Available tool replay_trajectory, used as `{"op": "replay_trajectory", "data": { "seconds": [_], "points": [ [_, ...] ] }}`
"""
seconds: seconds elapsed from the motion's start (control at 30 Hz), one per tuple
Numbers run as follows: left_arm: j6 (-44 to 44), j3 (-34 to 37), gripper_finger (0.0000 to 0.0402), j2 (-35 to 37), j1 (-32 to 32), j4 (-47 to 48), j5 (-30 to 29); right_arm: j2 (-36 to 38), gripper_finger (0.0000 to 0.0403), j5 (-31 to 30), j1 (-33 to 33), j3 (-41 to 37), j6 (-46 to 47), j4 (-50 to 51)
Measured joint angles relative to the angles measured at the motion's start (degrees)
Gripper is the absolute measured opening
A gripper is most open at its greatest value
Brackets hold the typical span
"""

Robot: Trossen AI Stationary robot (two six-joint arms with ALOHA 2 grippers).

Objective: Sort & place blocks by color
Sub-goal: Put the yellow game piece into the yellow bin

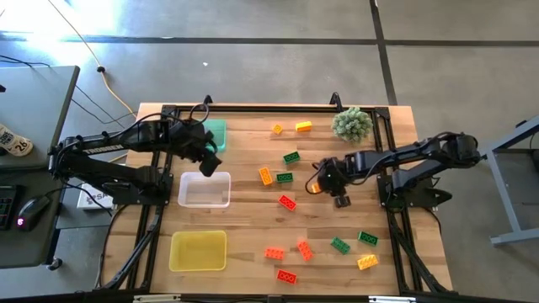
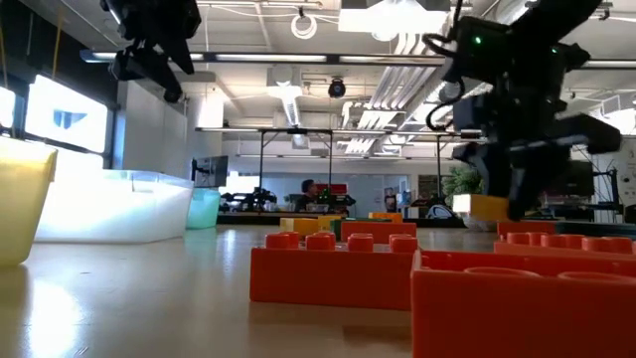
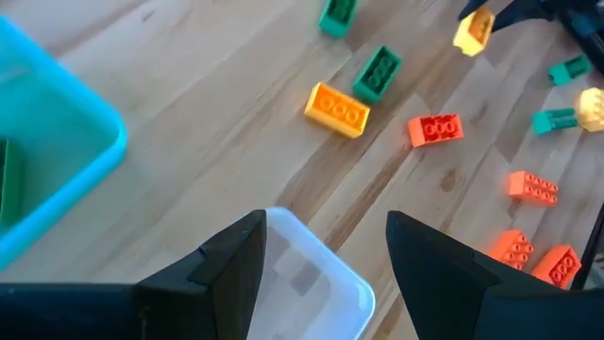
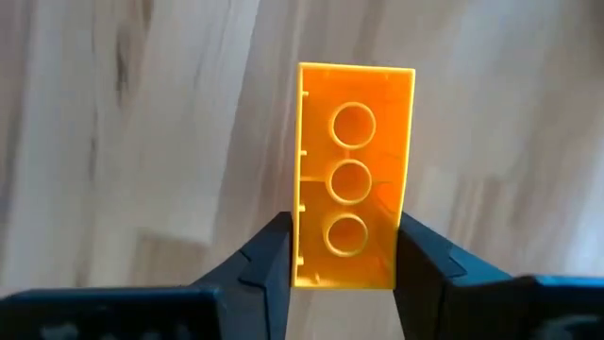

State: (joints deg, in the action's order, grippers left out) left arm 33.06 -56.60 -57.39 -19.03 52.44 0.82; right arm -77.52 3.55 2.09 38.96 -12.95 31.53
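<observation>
My right gripper (image 1: 327, 180) hangs over the table's middle right, shut on an orange-yellow block (image 4: 354, 142); it also shows in the low view (image 2: 517, 184). My left gripper (image 3: 326, 227) is open and empty above the far edge of the clear tray (image 1: 204, 190), beside the green tray (image 1: 216, 133). Several red, orange-yellow and green blocks lie flat on the wood, among them a green one (image 1: 291, 156), an orange one (image 1: 266, 176) and a red one (image 1: 287, 202). Something dark green lies in the green tray (image 3: 8, 179). My right gripper pinches the orange-yellow block between its two fingers (image 4: 264, 269), on the two long sides near one end (image 4: 304, 250). The fingers come from above, slanting toward the table's left. The block's hollow underside faces the wrist camera, its other end sticks out past the fingertips, and it is lifted clear.
A yellow tray (image 1: 198, 251) sits near the table's near left corner. A spiky pale green plant (image 1: 352, 124) stands at the far right. More blocks lie near the near edge (image 1: 286, 275) and far edge (image 1: 304, 126). Bare wood shows between the trays and the blocks.
</observation>
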Motion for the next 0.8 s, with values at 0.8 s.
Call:
{"op": "replay_trajectory", "data": {
  "seconds": [0.8],
  "points": [
    [11.8,0.0,0.0209,-5.3,0.0,-27.6,0.5,0.1,0.012,-10.3,0.0,21.9,26.0,-16.1]
  ]
}}
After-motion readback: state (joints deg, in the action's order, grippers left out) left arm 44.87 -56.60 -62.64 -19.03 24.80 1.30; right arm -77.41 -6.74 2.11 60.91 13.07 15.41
